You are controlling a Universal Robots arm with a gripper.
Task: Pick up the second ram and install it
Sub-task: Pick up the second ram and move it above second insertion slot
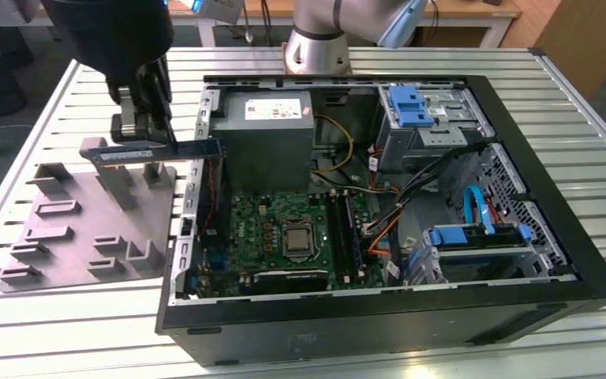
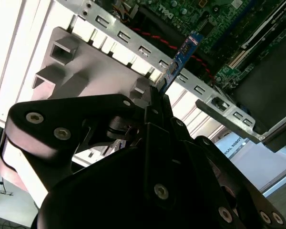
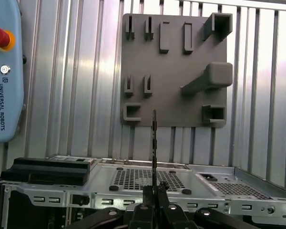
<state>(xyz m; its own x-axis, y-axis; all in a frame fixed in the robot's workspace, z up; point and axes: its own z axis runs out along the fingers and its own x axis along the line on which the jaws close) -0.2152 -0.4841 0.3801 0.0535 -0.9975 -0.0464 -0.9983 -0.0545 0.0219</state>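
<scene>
Gripper [image 1: 140, 139] fingers pinch the ram [image 1: 198, 148] near its middle, holding it level and on edge in the air. One end sticks out from the gripper over the grey holder plate [image 1: 66, 237]. The other end reaches past the metal wall of the open computer case [image 1: 387, 324], towards the motherboard [image 1: 266, 229].

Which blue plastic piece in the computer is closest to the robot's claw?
The blue bracket beside the grey power supply. The other blue bracket lies farther toward the exterior view's right, away from the gripper holding the second ram.
</scene>
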